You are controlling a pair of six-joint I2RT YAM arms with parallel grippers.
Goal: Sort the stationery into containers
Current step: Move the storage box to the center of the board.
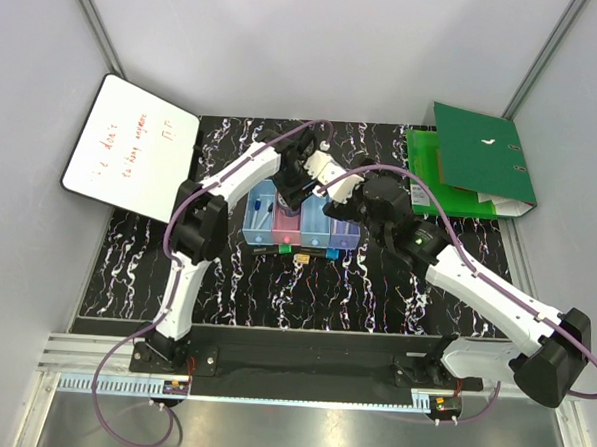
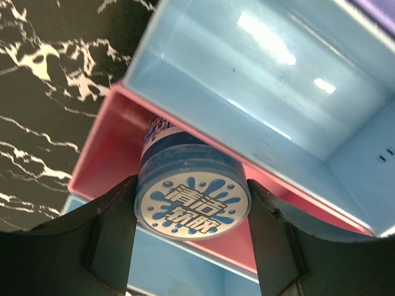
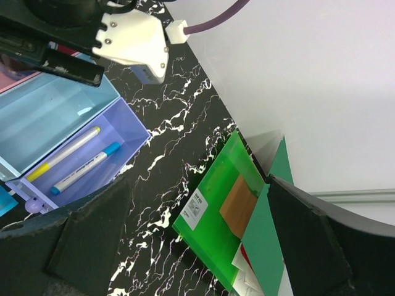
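My left gripper (image 2: pixel 192 192) is shut on the round blue squat tub (image 2: pixel 192 203), its printed white and blue lid facing the camera. It holds the tub partly inside the pink bin (image 2: pixel 102 154) of the joined containers (image 1: pixel 303 227). The blue bin (image 2: pixel 265 92) beside it looks empty. In the top view the left gripper (image 1: pixel 292 193) is over the bins. My right gripper (image 3: pixel 199 185) is open and empty, to the right of the purple bin (image 3: pixel 120 132), which holds a yellow-capped marker (image 3: pixel 62 155) and a blue-capped marker (image 3: pixel 86 168). Two markers (image 1: pixel 262 212) lie in the light blue bin.
A large green binder (image 1: pixel 472 163) lies at the back right, also in the right wrist view (image 3: pixel 228 209). A white whiteboard (image 1: pixel 132 160) leans at the back left. Tiny yellow (image 1: pixel 302 255) and blue (image 1: pixel 330 253) pieces lie just in front of the bins.
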